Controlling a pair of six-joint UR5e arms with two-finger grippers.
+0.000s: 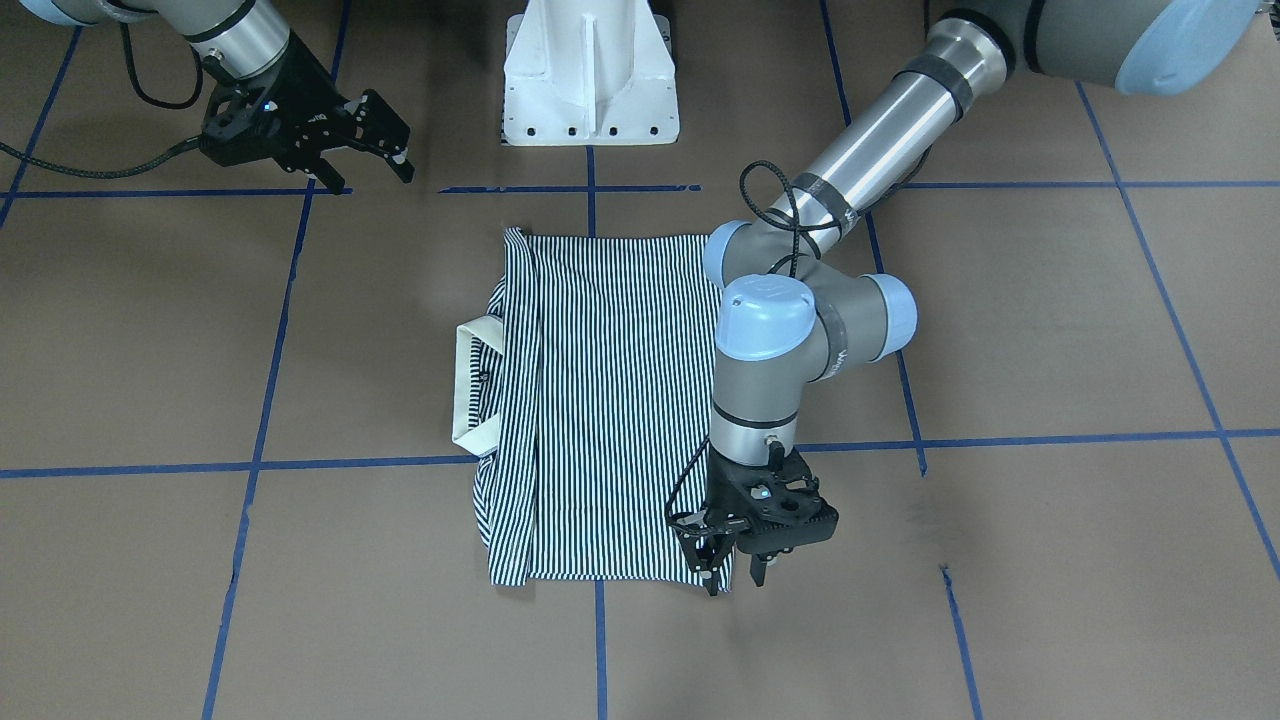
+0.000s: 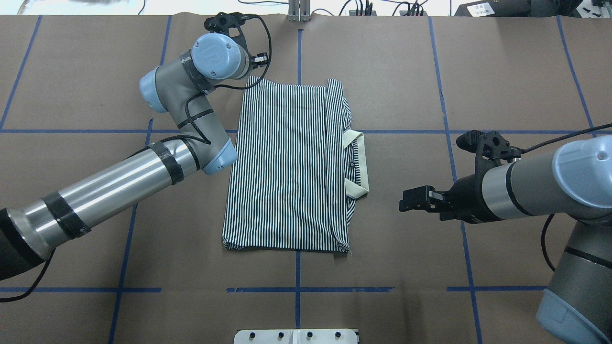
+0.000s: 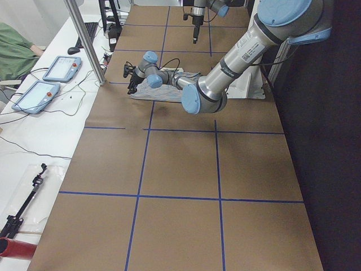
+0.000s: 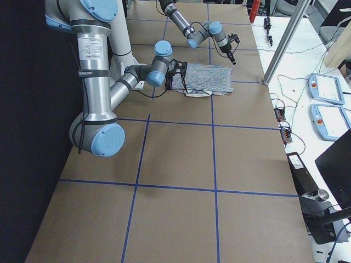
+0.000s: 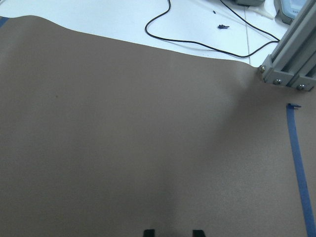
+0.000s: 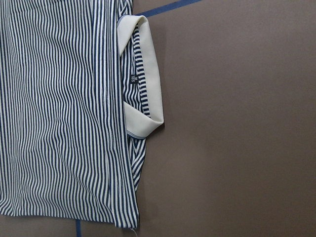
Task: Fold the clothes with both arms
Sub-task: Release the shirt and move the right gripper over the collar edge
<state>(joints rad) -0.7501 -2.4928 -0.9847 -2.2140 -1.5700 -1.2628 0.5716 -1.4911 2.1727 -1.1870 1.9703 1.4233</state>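
On the overhead view's left, the left arm (image 2: 119,177) is stretching over the brown desk (image 2: 62,76). Its gripper (image 1: 733,572) is hanging at the far left corner of the striped polo shirt (image 2: 287,162), fingers spread and empty, and its wrist camera is showing only bare desk. The shirt is lying flat at the desk's centre as a tidy rectangle, the cream collar (image 2: 359,165) poking out rightward. Light, limp and likely sliding easily, it is asking for pinches at both corners of one edge, lifted together against sagging. The right gripper (image 2: 420,199) is hovering apart from the collar, fingers released, holding nothing.
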